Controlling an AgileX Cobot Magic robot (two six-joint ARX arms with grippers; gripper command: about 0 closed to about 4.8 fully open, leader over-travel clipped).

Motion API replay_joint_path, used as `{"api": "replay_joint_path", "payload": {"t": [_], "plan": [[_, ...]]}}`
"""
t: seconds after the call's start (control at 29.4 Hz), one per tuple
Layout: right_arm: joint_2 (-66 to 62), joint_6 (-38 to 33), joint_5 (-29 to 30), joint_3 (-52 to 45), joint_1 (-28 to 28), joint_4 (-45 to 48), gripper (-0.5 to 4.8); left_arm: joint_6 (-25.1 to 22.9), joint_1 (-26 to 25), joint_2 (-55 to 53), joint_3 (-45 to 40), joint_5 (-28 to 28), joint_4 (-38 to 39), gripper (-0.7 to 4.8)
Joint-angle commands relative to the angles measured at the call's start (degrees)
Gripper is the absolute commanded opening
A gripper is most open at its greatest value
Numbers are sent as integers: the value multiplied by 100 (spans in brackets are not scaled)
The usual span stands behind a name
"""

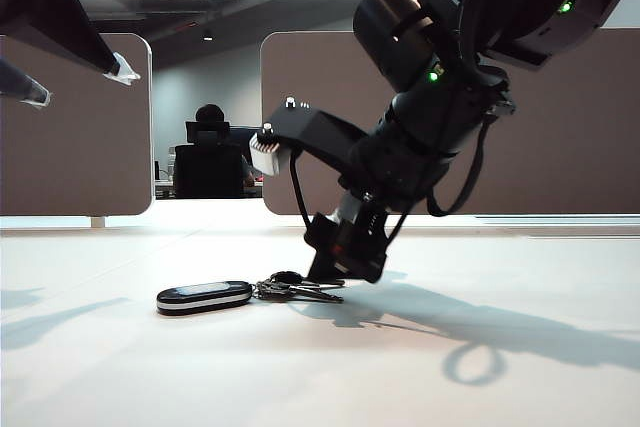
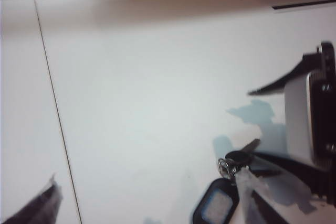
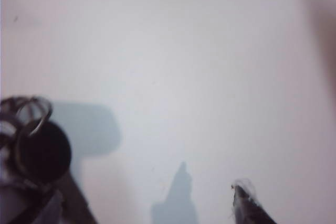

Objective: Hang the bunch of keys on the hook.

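The bunch of keys lies flat on the white table: a glossy black fob (image 1: 204,297) with the metal keys (image 1: 300,291) fanned out to its right. My right gripper (image 1: 343,267) reaches steeply down, its tips just behind and right of the keys. In the right wrist view this gripper (image 3: 147,208) is open, and the key ring and a dark key head (image 3: 37,145) lie beside one finger. My left gripper (image 1: 75,82) hangs open high at the upper left. Its wrist view shows the fob (image 2: 216,208) and keys (image 2: 239,160) near one fingertip (image 2: 252,192). The hook is not in view.
Two brown partition panels (image 1: 80,127) (image 1: 560,147) stand along the table's far edge, with a gap between them. A person in an office chair (image 1: 210,157) sits beyond the gap. The right arm's shadow falls on the table to the right of the keys.
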State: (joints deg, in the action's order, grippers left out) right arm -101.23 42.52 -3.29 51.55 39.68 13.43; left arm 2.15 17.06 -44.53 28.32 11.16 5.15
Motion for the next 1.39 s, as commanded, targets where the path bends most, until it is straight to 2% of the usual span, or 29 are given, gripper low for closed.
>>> {"api": "replay_joint_path", "payload": {"t": [0.03,0.61,0.99,1.02,1.12,1.16,1.22,1.32,1.39], "plan": [[31,15,-24,20,2,299,417,-24,4,2,17,2,83,479],[-50,122,63,17,7,31,417,-26,4,2,17,2,170,479],[-503,317,63,20,7,326,415,-26,4,2,17,2,275,479],[-531,317,66,20,9,352,391,-26,4,2,17,2,297,479],[-601,317,63,20,9,304,230,-26,4,2,17,2,328,479],[-616,317,63,20,9,267,162,-26,4,2,17,2,332,479],[-638,317,66,20,9,267,90,-26,4,2,17,2,339,479],[-667,319,72,20,7,348,87,-26,4,2,17,2,339,479],[-669,361,221,22,7,391,109,-26,4,2,17,2,339,479]]}}
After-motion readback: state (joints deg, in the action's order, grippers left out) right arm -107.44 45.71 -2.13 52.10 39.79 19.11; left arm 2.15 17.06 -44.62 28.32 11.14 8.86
